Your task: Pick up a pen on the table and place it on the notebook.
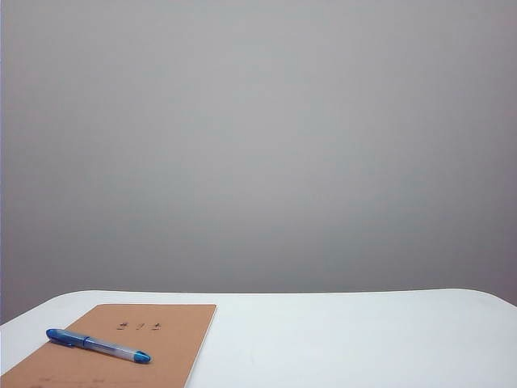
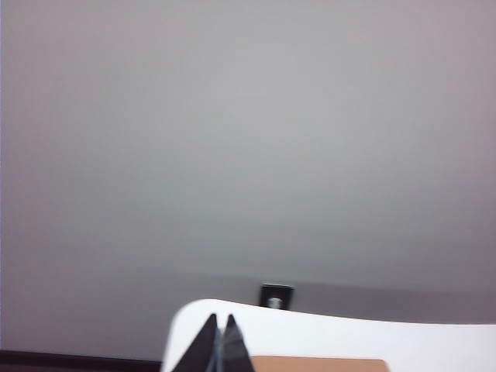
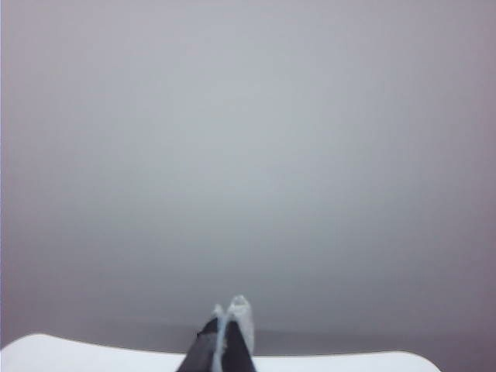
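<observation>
Already the pen [image 1: 98,345] lies flat across the notebook [image 1: 174,331] on the white surface [image 1: 339,339]. Light, stiff and smooth, it probably rolls easily; mid-barrel looks best to pinch. Left gripper [image 2: 219,335] and right gripper [image 3: 229,325] hang clenched, empty, above the surface.

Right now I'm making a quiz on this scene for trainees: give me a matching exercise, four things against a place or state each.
Things:
1. pen
2. notebook
3. left gripper
4. table

Places or states:
A. white, bare on its right side in the exterior view
B. lying across the tan cover
C. shut, holding nothing, pointing out over the table's edge
D. flat at the table's left front, in the exterior view

Pairs: 1-B, 2-D, 3-C, 4-A

The right gripper is also shut and holds nothing.
</observation>
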`<state>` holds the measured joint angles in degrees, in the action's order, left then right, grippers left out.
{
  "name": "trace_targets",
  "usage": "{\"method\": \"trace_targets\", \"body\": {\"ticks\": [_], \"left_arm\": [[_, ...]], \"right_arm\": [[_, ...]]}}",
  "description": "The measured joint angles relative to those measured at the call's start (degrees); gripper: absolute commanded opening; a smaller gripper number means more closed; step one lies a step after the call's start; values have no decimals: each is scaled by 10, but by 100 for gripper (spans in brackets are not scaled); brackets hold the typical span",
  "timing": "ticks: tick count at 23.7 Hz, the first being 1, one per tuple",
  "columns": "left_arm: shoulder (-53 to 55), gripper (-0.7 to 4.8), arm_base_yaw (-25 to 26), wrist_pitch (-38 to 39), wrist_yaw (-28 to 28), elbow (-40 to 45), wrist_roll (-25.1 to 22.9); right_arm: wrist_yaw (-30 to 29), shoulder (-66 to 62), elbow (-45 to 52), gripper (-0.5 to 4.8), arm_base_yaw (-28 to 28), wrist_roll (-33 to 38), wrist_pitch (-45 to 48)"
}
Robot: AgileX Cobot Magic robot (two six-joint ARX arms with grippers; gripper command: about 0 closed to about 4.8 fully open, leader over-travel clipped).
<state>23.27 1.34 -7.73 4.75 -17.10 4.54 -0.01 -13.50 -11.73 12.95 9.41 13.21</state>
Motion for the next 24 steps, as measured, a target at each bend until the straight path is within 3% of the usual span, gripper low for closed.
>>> {"method": "trace_targets", "body": {"ticks": [4,10,15,20,24], "left_arm": [[7,-5,0,-15,39,15,25],[-31,-5,0,-15,75,14,25],[-62,-5,0,21,77,21,-7],[-94,-5,0,25,75,81,-9],[-125,-5,0,5,31,127,-9]], "right_arm": [[0,5,20,-1,-10,0,12],[-1,58,19,-1,-39,-3,9],[-2,105,19,-1,-51,-3,-54],[7,135,63,-1,-51,-4,-86],[27,134,113,-1,-51,-5,-87]]}}
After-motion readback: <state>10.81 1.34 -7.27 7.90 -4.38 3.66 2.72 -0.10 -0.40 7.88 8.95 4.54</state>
